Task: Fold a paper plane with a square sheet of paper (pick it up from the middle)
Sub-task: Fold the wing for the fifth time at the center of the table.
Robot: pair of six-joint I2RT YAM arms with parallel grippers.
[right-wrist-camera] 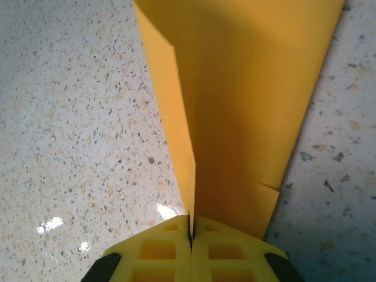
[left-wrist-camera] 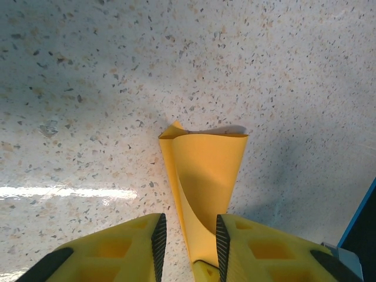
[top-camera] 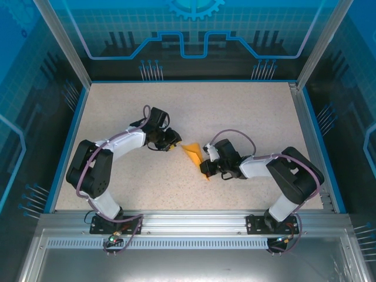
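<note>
The right pincer (right-wrist-camera: 191, 226) clamps the narrow folded bright-orange paper plane (right-wrist-camera: 247, 106) — probably pinning its crease — while the left pincer (left-wrist-camera: 189, 229) hovers near it, jaws apart.

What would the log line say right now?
left fingers: open, near folded bright-orange paper plane | right fingers: shut on it

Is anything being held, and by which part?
The right gripper pinches the orange paper plane by a fold at one end; the left gripper stands open near the other end.
</note>
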